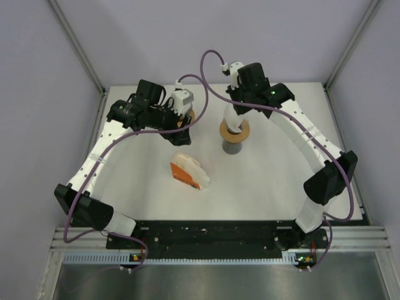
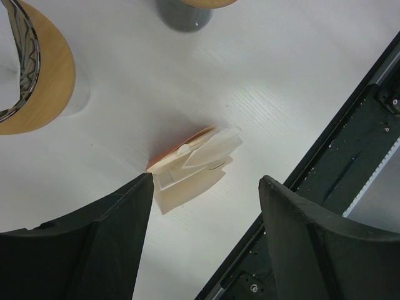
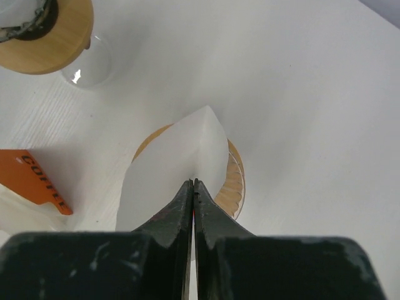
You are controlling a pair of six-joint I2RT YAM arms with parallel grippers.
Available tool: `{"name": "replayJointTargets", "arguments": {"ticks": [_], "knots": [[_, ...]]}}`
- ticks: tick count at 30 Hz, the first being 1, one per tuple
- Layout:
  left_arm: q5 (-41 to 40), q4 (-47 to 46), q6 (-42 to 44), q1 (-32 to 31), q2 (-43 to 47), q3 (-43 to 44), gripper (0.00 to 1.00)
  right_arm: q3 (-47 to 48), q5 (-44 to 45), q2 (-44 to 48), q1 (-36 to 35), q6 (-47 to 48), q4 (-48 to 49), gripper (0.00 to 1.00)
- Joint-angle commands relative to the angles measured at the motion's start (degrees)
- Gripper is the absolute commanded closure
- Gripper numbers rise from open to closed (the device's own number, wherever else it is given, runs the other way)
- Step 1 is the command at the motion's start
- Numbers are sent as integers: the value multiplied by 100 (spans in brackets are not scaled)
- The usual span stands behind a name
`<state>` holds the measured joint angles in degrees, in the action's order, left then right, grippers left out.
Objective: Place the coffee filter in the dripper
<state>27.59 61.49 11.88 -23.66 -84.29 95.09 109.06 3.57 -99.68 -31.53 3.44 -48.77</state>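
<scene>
The white paper coffee filter (image 3: 169, 162) stands folded in the dripper (image 3: 234, 181), a wooden-rimmed cone on a grey base (image 1: 232, 149). My right gripper (image 3: 194, 182) is shut, its tips empty just above the filter. From above, the filter (image 1: 232, 119) sits below the right gripper (image 1: 240, 103), loose in the dripper's wooden ring (image 1: 244, 131); how deep it sits is hidden. My left gripper (image 2: 206, 180) hovers open with nothing between its fingers, above the table near the pack of filters (image 2: 194, 162).
An orange and cream pack of filters (image 1: 189, 172) lies mid-table. A second wooden ring on a glass vessel (image 2: 47, 75) stands at the back left, under the left arm. The black base rail (image 2: 350, 156) runs along the near edge.
</scene>
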Motion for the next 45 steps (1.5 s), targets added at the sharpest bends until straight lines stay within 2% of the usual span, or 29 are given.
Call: {"name": "replayJointTargets", "arguments": {"ticks": [1, 9, 14, 20, 25, 31, 39, 45], "knots": [[79, -182, -10, 11, 53, -52, 26, -218, 408, 63, -29, -203, 149, 100], [-139, -488, -361, 19, 18, -34, 26, -315, 48, -482, -29, -634, -18, 100], [-527, -1358, -1633, 28, -166, 36, 26, -244, 134, -834, -29, -862, -132, 100], [62, -2193, -3137, 37, -710, 80, 26, -227, -41, -1036, -20, -1003, -132, 100], [431, -2809, -3859, 2, -1089, 115, 26, -376, -67, -1194, -20, -1056, -80, 100], [616, -2968, -4308, -86, -1590, 449, 30, -613, -120, -1335, -20, -1083, 70, 100], [458, -2994, -4536, -235, -1977, 590, 42, -912, -252, -1309, -11, -1126, 263, 100], [273, -3003, -4650, -376, -2188, 590, 46, -939, -507, -1265, -20, -1197, 368, 100]]}}
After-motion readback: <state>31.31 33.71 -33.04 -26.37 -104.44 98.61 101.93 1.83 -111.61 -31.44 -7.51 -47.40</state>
